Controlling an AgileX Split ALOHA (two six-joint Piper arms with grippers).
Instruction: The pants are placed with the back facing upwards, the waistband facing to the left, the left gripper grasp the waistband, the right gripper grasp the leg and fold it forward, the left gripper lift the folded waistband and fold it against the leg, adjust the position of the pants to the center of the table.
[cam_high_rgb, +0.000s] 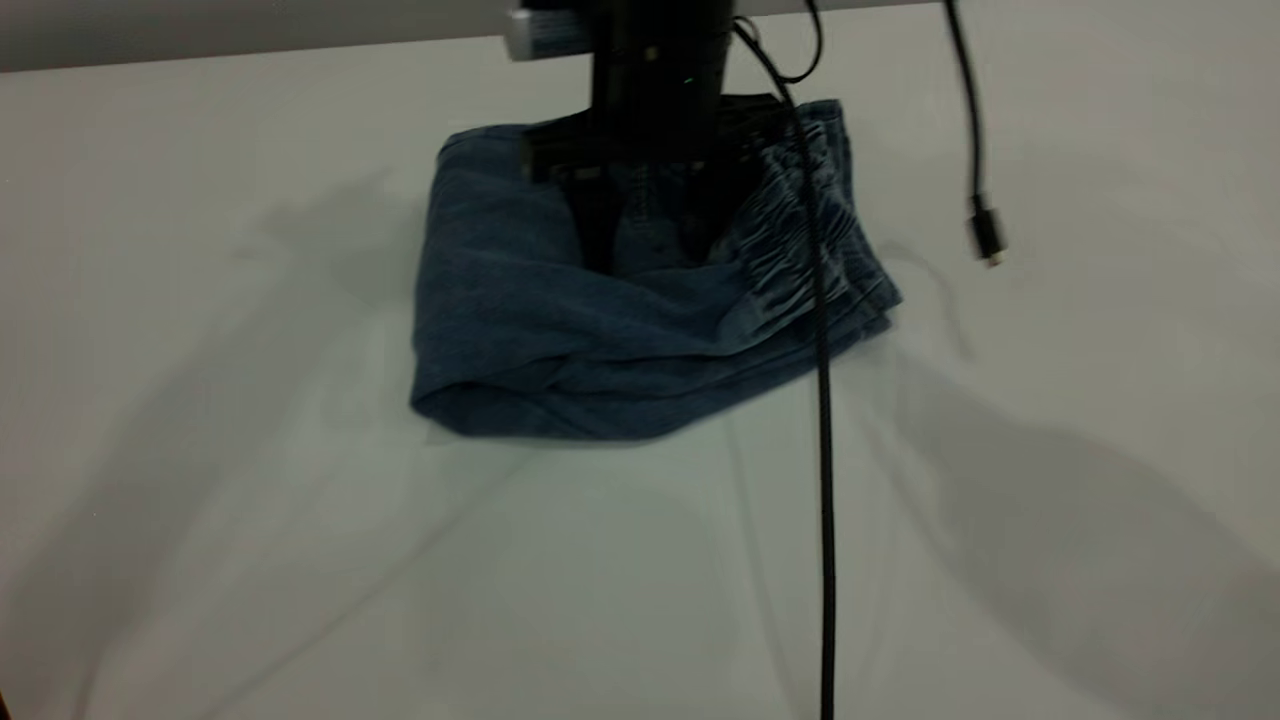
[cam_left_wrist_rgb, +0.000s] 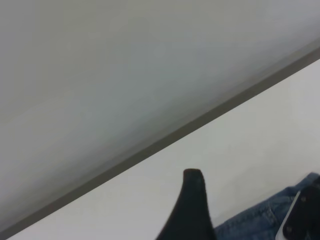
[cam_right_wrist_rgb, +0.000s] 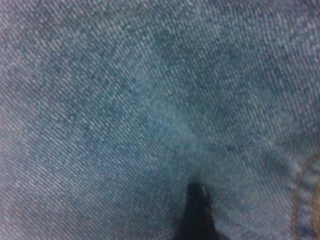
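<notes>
**Operator:** Status of the step in hand?

**Technician:** The pants (cam_high_rgb: 560, 320) lie folded in a compact bundle on the far middle of the tabletop (cam_high_rgb: 250, 500), with the waistband (cam_high_rgb: 785, 250) on the bundle's right side. Judged remaining: move the bundle nearer, to the centre.

**Operator:** Gripper positions?

**Technician:** The right gripper (cam_high_rgb: 650, 255) stands over the far part of the bundle, its fingers set apart, tips down on the denim. They appear to hold nothing, though the dark arm hides much of them. The left gripper (cam_left_wrist_rgb: 191, 200) is raised high above the table. Only one finger shows, so its spread cannot be told.

**Operator:** Procedure?

**Technician:** Press lightly and evenly. Drag slowly toward the near side. Excess pressure will likely slide the top layer off the lower ones and open the fold.

**Operator:** Obstructions?

**Technician:** A braided cable (cam_high_rgb: 825, 480) hangs across the bundle's right side. A second cable (cam_high_rgb: 975, 150) with a plug dangles further right. Keep the drag path away from both.
</notes>
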